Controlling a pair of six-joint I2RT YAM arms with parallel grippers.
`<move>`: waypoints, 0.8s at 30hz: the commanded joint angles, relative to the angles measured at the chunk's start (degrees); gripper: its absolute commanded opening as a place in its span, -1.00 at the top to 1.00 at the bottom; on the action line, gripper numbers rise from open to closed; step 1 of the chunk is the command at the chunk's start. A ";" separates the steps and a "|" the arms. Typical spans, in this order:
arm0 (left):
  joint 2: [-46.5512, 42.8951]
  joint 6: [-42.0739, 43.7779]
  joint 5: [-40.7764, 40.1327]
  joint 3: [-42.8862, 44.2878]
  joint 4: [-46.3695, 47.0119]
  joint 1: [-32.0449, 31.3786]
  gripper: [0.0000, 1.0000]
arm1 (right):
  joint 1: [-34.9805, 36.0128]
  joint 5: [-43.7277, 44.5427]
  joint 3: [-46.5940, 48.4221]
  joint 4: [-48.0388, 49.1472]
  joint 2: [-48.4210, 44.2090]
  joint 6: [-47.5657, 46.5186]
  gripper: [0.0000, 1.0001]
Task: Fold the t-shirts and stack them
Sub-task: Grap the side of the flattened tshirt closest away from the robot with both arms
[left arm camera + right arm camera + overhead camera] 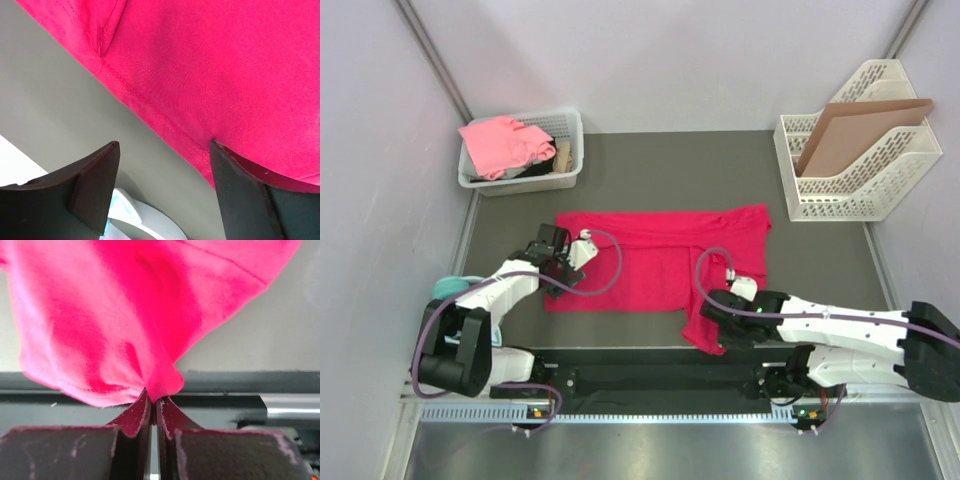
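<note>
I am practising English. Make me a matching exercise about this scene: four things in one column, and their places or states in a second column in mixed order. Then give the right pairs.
Column A
1. crimson t-shirt
2. pink t-shirt
3. cardboard sheet
4. left gripper

Column B
a. in the white basket
b. open, straddling a hem
c. spread on the table
d. standing in the white file rack

Pairs: 1-c, 2-a, 3-d, 4-b

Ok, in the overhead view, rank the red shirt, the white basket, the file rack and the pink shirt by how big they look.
1. red t-shirt, spread flat
2. file rack
3. basket
4. pink t-shirt, bunched in the basket, so its full size is hidden
</note>
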 commanded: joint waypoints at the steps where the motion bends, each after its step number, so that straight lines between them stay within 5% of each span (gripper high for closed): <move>1: -2.07 0.66 1.13 -1.27 -0.97 -0.02 -0.58 | 0.90 4.43 4.65 -7.56 -4.74 1.72 1.00; 12: -10.16 3.47 13.60 3.39 -24.26 -0.02 -0.61 | 0.99 4.87 3.68 -8.71 -6.59 2.95 1.00; 24: -1.64 4.00 13.96 0.66 -19.01 0.07 -0.58 | 0.90 5.14 3.42 -9.50 -7.73 2.68 1.00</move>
